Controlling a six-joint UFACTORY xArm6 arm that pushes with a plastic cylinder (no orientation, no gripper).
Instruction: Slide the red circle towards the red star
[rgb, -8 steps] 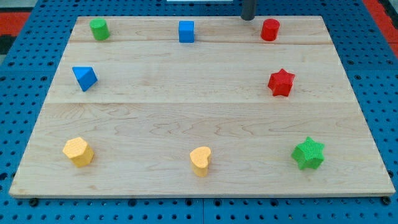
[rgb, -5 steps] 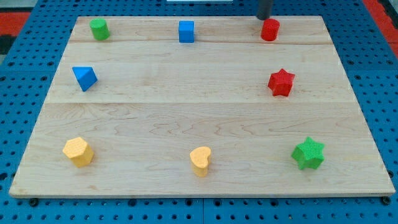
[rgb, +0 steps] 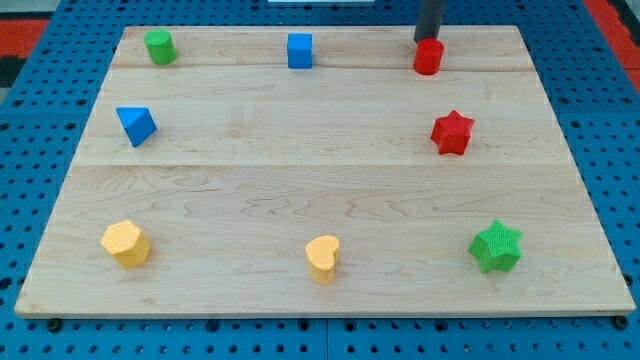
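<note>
Eight coloured blocks rest on the wooden bench (rgb: 320, 190), which sits on a blue perforated base (rgb: 20, 200). The arm carries no pincer; it ends in a straight dark rod, so no opening or hold applies. The rod enters from the view's top, and my tip (rgb: 428, 41) stands at the upper edge of the red circle (rgb: 428, 57), touching it or just short of touching; the frame does not settle which. The red circle lies near the top edge of the bench, toward the view's right, directly below the tip in the view. The red star (rgb: 451, 132) lies below the red circle and slightly to the view's right, well apart from it, with bare wood between them. Along the top row, the blue square (rgb: 299, 51) sits near the centre and the green circle (rgb: 158, 46) at the view's left. The blue triangle (rgb: 135, 124) lies at the left, in the middle band. Along the bottom row, from the view's left to right, lie the yellow hexagon (rgb: 125, 243), the yellow heart (rgb: 322, 258) and the green star (rgb: 496, 246).
</note>
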